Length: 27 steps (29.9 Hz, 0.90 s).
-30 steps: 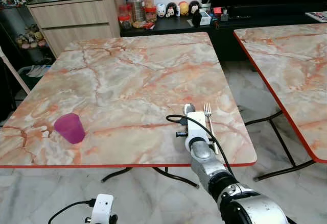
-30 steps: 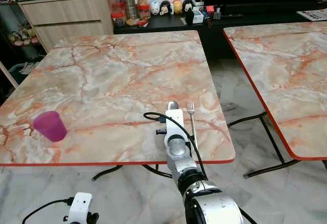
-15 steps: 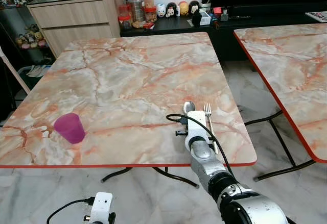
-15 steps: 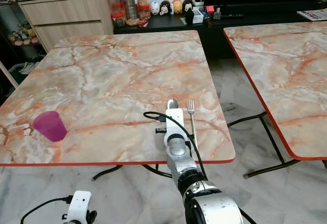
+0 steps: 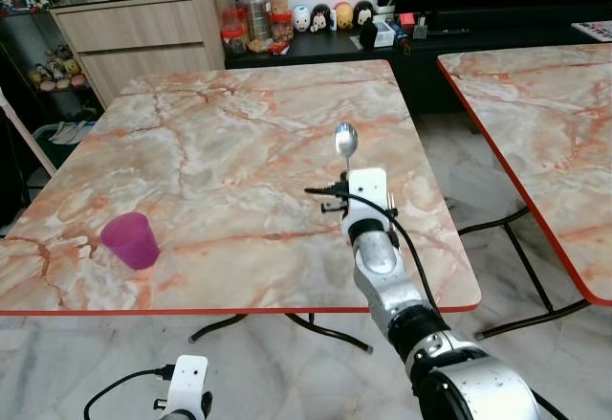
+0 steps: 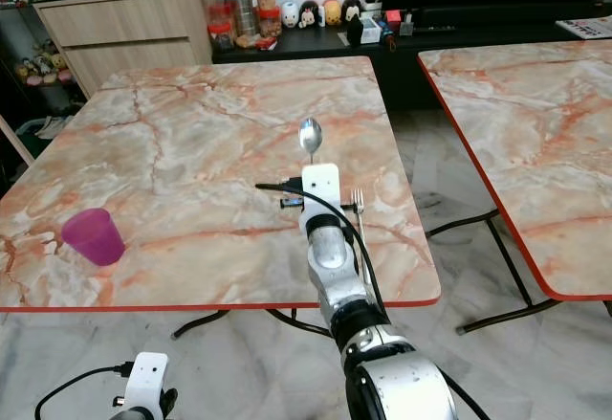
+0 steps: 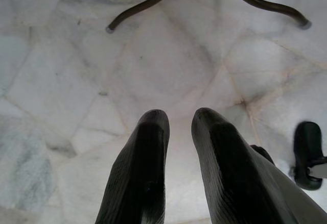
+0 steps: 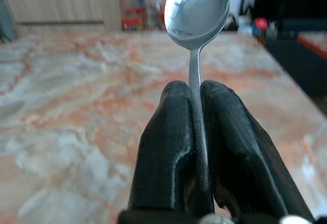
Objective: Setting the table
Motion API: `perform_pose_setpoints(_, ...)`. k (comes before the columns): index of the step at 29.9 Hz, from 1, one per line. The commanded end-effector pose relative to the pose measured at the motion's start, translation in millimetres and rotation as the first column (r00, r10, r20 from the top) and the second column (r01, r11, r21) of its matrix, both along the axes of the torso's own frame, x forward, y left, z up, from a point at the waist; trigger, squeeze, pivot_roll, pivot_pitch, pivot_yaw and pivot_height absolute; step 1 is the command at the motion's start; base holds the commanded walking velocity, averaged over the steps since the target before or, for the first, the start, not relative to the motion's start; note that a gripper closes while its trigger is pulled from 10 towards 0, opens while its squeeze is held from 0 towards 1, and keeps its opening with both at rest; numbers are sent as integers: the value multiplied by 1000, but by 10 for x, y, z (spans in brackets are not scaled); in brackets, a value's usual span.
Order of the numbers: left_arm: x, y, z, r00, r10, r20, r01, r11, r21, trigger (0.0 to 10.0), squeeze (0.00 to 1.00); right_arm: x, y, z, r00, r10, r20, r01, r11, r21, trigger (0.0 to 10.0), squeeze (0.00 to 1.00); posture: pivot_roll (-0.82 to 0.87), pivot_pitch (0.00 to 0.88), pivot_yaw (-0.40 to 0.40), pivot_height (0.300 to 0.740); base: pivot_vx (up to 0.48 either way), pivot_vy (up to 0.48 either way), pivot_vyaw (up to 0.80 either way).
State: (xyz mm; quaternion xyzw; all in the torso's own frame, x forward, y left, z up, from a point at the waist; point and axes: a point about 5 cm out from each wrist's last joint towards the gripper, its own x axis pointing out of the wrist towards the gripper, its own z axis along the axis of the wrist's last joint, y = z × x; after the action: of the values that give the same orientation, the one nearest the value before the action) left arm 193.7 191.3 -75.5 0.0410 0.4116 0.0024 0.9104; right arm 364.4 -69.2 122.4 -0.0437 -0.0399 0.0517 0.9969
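While the right gripper [image 8: 196, 132] clamped the spoon [image 5: 345, 140] by its handle, bowl up, above the table [image 5: 239, 152] near the fork [image 6: 359, 200] | best laid flat beside the fork, parallel | table's near edge close; broad bare top toward the cup [image 5: 131, 240] | left gripper [image 7: 179, 132] idle over floor, fingers slightly apart.

Head stereo high, wrist cams close.
Both eyes look forward-down across the marble table [image 5: 229, 143]; right wrist faces far over it; left wrist faces the floor [image 7: 76, 71].
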Motion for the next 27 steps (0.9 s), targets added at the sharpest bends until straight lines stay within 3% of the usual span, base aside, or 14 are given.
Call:
perform_pose_setpoints(1,1,20,0,1000,3,-4,-3,1000,22,10000,0,5,43,76,999,25,43,-24,1000,-9,10000,0,-29,0,82,740,0,0,0)
perform_pose_setpoints(8,1,0,-4,1000,4,-5,-4,1000,24,10000,0,15,-12,100,998,4,59,-4,1000,4,10000,0,-37,0,82,740,0,-403,0)
perform_pose_setpoints(18,-38,23,-23,999,24,-21,-23,999,32,10000,0,4,-58,81,998,-7,66,6,1000,7,10000,0,-37,0,87,740,0,0,0)
perform_pose_setpoints(27,-62,39,-33,999,32,-27,-31,999,36,10000,0,1,-80,72,998,-15,64,15,1000,5,10000,0,-36,2,87,740,0,-480,0)
